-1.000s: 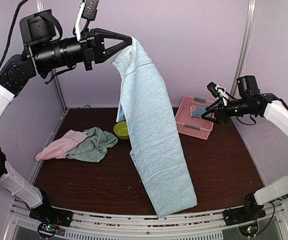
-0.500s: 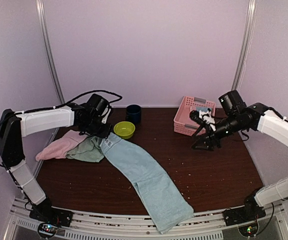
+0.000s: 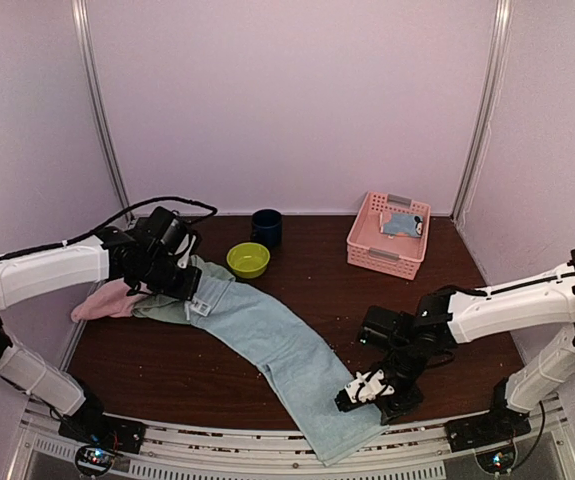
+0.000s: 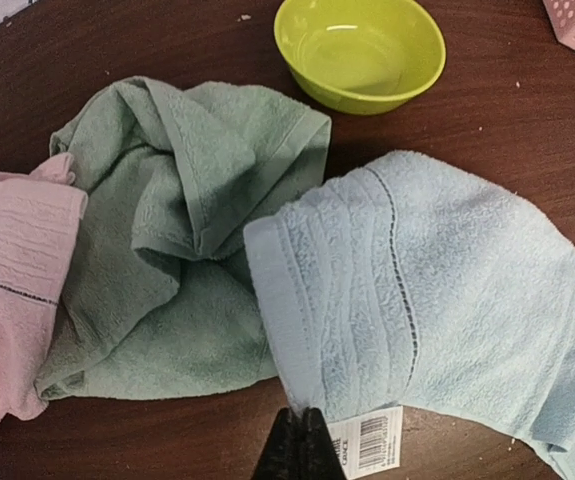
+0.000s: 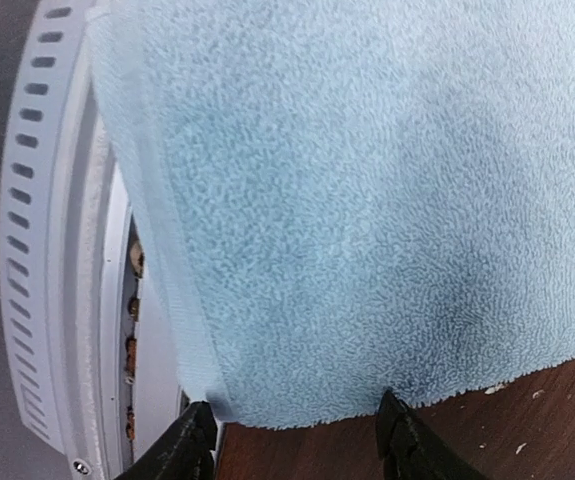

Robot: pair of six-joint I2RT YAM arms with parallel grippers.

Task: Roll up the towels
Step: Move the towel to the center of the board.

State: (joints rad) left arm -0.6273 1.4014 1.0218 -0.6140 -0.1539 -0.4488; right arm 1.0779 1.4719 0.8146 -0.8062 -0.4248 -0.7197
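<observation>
A plain pale blue towel point(image 3: 277, 350) point(image 4: 447, 290) point(image 5: 367, 200) lies stretched diagonally across the table, and its near end reaches the front edge. My left gripper point(image 3: 195, 300) point(image 4: 300, 440) is shut on its far corner beside the barcode tag. My right gripper point(image 3: 359, 392) point(image 5: 295, 445) stands open at the near corner, with one finger on each side of the hem. A crumpled mint green towel point(image 3: 172, 308) point(image 4: 167, 250) and a pink towel point(image 3: 107, 300) point(image 4: 7, 280) lie at the left. A blue patterned towel point(image 3: 402, 224) sits in the basket.
A lime-green bowl point(image 3: 248, 260) point(image 4: 359, 50) and a dark mug point(image 3: 266, 227) stand behind the towel's far end. The pink lattice basket point(image 3: 367, 245) is at the back right. The white slotted rail point(image 3: 267, 455) point(image 5: 47, 250) runs along the front edge.
The left gripper has brought the pale blue towel down from high in the air and laid it flat. The right arm has swung from the basket to the towel's near corner.
</observation>
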